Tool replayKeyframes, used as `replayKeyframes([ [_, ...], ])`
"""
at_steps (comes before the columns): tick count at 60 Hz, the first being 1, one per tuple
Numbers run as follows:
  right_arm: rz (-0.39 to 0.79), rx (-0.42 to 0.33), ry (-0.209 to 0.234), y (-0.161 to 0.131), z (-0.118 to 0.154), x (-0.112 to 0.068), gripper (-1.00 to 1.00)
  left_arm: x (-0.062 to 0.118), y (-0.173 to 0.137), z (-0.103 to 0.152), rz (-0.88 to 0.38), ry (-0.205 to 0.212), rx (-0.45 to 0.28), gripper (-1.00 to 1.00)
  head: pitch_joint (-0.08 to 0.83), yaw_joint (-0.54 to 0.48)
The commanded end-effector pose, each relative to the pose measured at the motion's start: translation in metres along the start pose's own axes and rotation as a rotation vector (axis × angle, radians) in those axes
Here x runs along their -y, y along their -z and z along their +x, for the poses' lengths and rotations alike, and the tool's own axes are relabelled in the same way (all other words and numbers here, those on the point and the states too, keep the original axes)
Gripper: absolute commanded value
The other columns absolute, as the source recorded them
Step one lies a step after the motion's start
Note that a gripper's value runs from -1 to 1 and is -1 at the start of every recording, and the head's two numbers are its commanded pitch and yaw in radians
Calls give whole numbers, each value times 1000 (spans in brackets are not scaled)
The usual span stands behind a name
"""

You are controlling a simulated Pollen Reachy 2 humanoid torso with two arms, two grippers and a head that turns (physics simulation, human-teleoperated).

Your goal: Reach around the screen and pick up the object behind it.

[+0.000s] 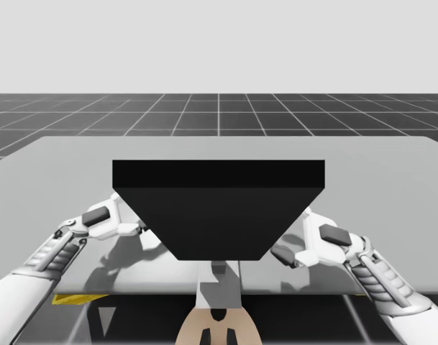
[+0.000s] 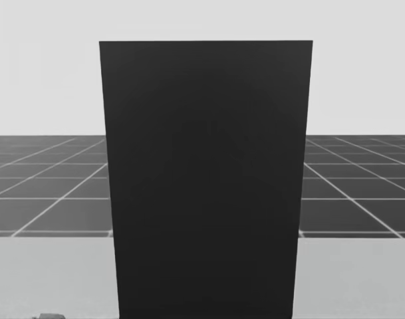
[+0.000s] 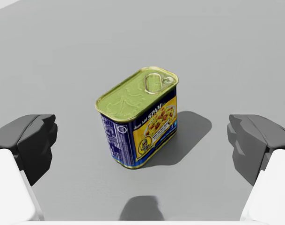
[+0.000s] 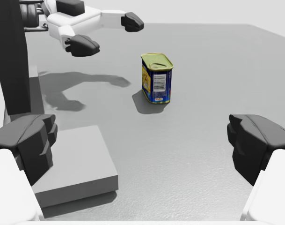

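The black screen (image 1: pixel 219 208) stands upright in the middle of the grey table (image 1: pixel 391 165), its wide face toward me. From my head it blocks the centre, with strips of table (image 2: pixel 49 279) open past the left and right edges of the screen (image 2: pixel 205 179).

From above, my left gripper (image 1: pixel 136 228) sits just off the screen's left edge and my right gripper (image 1: pixel 280 255) just off its right edge, both low over the table.

The blue and yellow rectangular can (image 3: pixel 140 117) stands upright on the table on the far side of the screen. It is ahead of my left gripper (image 3: pixel 142 140) and in line with the gap between its fingers (image 3: pixel 34 140), which are spread wide and touch nothing. Bare table lies on every side of the can.

My right gripper (image 4: pixel 142 145) is also wide open and holds nothing. Well ahead of it stands the can (image 4: pixel 156 77), with flat open table between them. Beside this gripper is the screen's grey base block (image 4: pixel 72 164), whose corner juts toward the open room, and the screen (image 4: pixel 11 56) rises behind it. My left gripper (image 4: pixel 109 33) hangs in the air past the screen's edge, near the can but apart from it, and its shadow falls on the table between screen and can.
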Motion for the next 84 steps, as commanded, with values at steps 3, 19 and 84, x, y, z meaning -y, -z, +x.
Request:
replayKeyframes([
  [3, 27, -24, 3, 2, -3, -1, -1000, -19, 13, -7, -39, -11, -40, -1000, 60, 20],
  [19, 33, -30, -2, 3, -5, -2, -1000, -30, 51, -14, -121, -10, -83, -1000, 67, 13],
  [84, 36, -48, -21, 4, -9, -1, -1000, -48, 42, -28, -98, -34, -92, 1000, 87, -14],
])
